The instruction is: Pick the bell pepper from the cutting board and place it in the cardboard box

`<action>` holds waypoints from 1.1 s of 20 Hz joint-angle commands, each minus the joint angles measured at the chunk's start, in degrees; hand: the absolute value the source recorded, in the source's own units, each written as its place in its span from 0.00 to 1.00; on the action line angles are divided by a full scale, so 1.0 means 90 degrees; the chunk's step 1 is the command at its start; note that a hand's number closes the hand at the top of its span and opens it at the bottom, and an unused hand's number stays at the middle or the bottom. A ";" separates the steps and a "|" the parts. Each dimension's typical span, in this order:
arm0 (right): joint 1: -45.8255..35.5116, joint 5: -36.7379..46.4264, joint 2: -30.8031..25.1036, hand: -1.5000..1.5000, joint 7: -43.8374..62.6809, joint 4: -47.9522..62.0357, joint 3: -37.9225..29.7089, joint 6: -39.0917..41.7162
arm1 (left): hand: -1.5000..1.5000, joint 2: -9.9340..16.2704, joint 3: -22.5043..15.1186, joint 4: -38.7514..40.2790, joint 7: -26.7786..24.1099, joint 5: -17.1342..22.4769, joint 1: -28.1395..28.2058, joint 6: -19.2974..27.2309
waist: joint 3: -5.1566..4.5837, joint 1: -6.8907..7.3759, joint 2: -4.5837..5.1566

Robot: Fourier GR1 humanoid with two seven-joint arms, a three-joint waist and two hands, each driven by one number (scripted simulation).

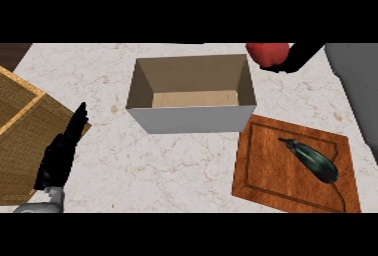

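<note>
The red bell pepper (pixel 267 53) is up in the air at the top right, just right of the cardboard box's far right corner. My right hand (pixel 298 57) is curled round it from the right, with the grey forearm running down the view's right edge. The open cardboard box (pixel 190 120) stands in the middle of the counter, its inside bare. The wooden cutting board (pixel 269 175) lies at the lower right and holds a dark eggplant (pixel 314 159). My left hand (pixel 65 147) rests open at the lower left, fingers straight and pointing up.
A woven basket (pixel 18 125) with a light rim stands on the counter's left side, partly under my left hand. A dark strip (pixel 13 50) shows at the top left corner, past the marble counter.
</note>
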 commanded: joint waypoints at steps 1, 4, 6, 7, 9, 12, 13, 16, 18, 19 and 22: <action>-0.0639 0.0086 0.0536 1.00 0.0162 0.0365 0.0178 0.0216 | 0.50 0.0125 0.0153 -0.0138 0.0071 0.0142 0.0102 -0.0201 | -0.0003 -0.0068 -0.0021; -0.0863 0.0390 0.1051 1.00 0.0265 0.0910 0.0379 -0.0283 | 0.50 -0.0135 -0.0098 -0.0201 0.0088 -0.0090 0.0034 -0.0014 | -0.0002 -0.0003 0.0010; -0.0783 0.0370 0.1406 1.00 0.0938 0.0268 0.0571 -0.0093 | 0.50 0.0053 0.0182 -0.0219 0.0305 0.0106 0.0012 -0.0165 | -0.0002 -0.0143 -0.0047; -0.0944 0.0409 0.1497 1.00 0.0909 0.0628 0.0536 -0.0098 | 0.50 -0.0005 0.0169 0.0129 -0.0073 -0.0062 -0.0022 -0.0057 | -0.0004 -0.0122 -0.0022; -0.1051 0.0582 0.1740 1.00 0.0915 0.0873 0.0666 -0.0181 | 0.50 -0.0071 0.0128 0.0195 -0.0198 -0.0142 0.0016 -0.0007 | -0.0005 -0.0108 -0.0015; -0.0720 0.0831 0.2230 1.00 0.1074 0.0751 0.0925 -0.0500 | 0.50 0.0146 0.0471 0.0334 -0.0284 0.0174 -0.0044 -0.0294 | -0.0003 -0.0155 -0.0032; -0.0814 0.1154 0.2247 1.00 0.0716 0.1418 0.1067 -0.0851 | 0.50 -0.0093 0.0156 0.0139 -0.0158 -0.0096 0.0137 -0.0061 | -0.0003 -0.0037 0.0011; -0.1156 0.1315 0.2592 1.00 0.1107 0.1761 0.1041 -0.1017 | 0.50 -0.0233 0.0020 0.0068 -0.0256 -0.0206 0.0193 -0.0012 | -0.0004 -0.0041 0.0003; -0.0757 0.1255 0.2658 1.00 0.1199 0.1585 0.1429 -0.1247 | 0.50 -0.0187 -0.0020 -0.0192 0.0054 -0.0186 0.0171 -0.0129 | -0.0001 -0.0059 -0.0023; -0.1171 0.1268 0.2663 1.00 0.1248 0.2306 0.0971 -0.1278 | 0.50 -0.0090 0.0117 -0.0273 -0.0090 -0.0029 0.0301 -0.0236 | -0.0003 0.0022 0.0011; -0.0953 0.0847 0.2670 0.00 0.1396 0.2308 0.1380 -0.1363 | 0.50 -0.0257 0.0104 0.0150 0.0051 -0.0227 -0.0272 -0.0045 | -0.0003 -0.0027 0.0003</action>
